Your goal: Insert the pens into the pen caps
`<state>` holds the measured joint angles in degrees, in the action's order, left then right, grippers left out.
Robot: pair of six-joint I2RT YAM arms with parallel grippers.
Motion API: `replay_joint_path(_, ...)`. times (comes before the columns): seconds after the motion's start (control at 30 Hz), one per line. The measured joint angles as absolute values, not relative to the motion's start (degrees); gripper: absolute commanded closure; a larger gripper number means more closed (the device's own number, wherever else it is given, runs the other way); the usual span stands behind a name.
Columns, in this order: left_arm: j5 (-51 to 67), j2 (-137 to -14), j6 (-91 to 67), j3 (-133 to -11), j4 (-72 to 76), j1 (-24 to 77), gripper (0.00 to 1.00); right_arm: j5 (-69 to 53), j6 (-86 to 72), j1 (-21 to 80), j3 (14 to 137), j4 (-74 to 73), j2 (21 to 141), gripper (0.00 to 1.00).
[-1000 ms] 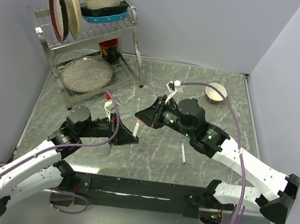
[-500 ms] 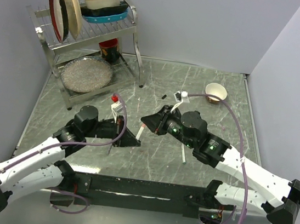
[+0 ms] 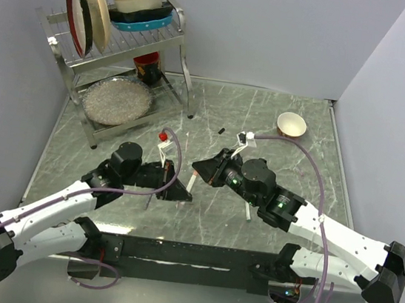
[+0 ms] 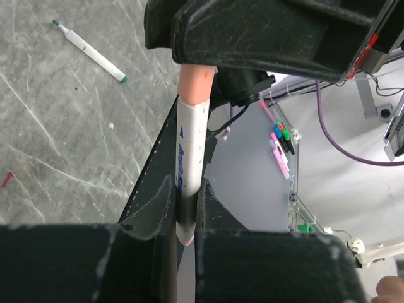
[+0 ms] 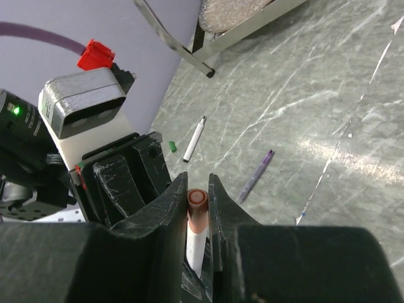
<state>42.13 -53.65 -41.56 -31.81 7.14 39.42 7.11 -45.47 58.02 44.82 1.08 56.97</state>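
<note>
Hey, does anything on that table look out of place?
Nothing spilled or broken. Strays on the table: a white pen with a small green piece apart beside it, and a purple pen askew nearby. The left tool grips a third pen, the right tool its cap.

Left black two-finger gripper (image 3: pixel 180 191), gripping thin white-barrelled pen (image 4: pixel 190 145): shifted right. Right black two-finger gripper (image 3: pixel 201 170), clamping short red-orange cap tube (image 5: pixel 197 201): shifted right and nearer. Small black piece (image 3: pixel 221 131), far of it: now uncovered.
</note>
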Motion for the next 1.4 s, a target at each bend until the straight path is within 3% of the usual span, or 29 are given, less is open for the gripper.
replay_joint_path(1.4, 57.4, -57.2, -38.2, -37.6, -1.5, 31.2, 0.99, 10.7, -41.9, 63.0, 37.6, 19.4, 56.8, 1.0)
